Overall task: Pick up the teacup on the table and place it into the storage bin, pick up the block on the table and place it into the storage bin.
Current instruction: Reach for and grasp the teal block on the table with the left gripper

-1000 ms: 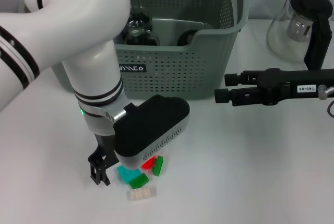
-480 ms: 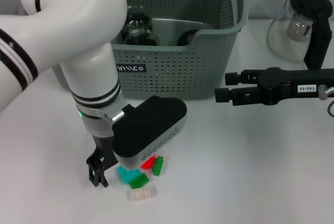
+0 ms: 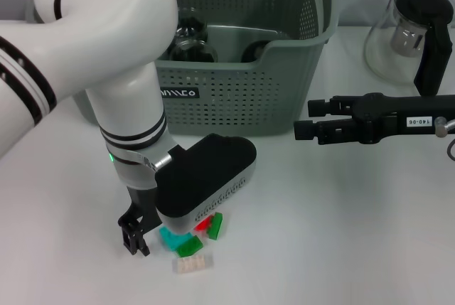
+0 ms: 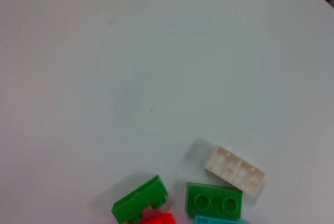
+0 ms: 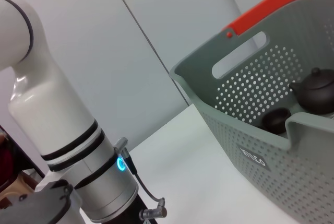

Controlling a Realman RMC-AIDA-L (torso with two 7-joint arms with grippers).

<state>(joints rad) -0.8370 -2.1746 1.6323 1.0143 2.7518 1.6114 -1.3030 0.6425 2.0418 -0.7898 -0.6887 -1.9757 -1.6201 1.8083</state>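
Head view: the left end effector (image 3: 135, 236) is low over the white desk (image 3: 341, 234) at about 7 o'clock, its dark fingers pointing down just beside a small heap of blocks; its wrist housing hides much of them, and I cannot tell whether the fingers are spread or closed. The heap holds a teal block (image 3: 170, 237), a green block (image 3: 189, 247), a second green block (image 3: 215, 225) tilted on edge, a red block (image 3: 203, 224) and a white block (image 3: 194, 264) nearest the front edge. The storage bin (image 3: 234, 84) stands at 12 o'clock, with dark pots inside. The right end effector (image 3: 304, 121) hangs at 3 o'clock, clear of the bin, its fingers apart and holding nothing. A glass kettle (image 3: 405, 35) with a black handle stands at 2 o'clock.

Left wrist view: the white block (image 4: 235, 168) lies flat, the green block (image 4: 214, 200) just beside it, the tilted green block (image 4: 140, 206) near them. Slivers of red and teal show at the edge.

Right wrist view: the storage bin (image 5: 250, 145) with its orange rim holds a dark teapot (image 5: 314, 89) and a dark teacup (image 5: 276, 120) against the near wall. The left arm (image 5: 62, 125) stands beside it.
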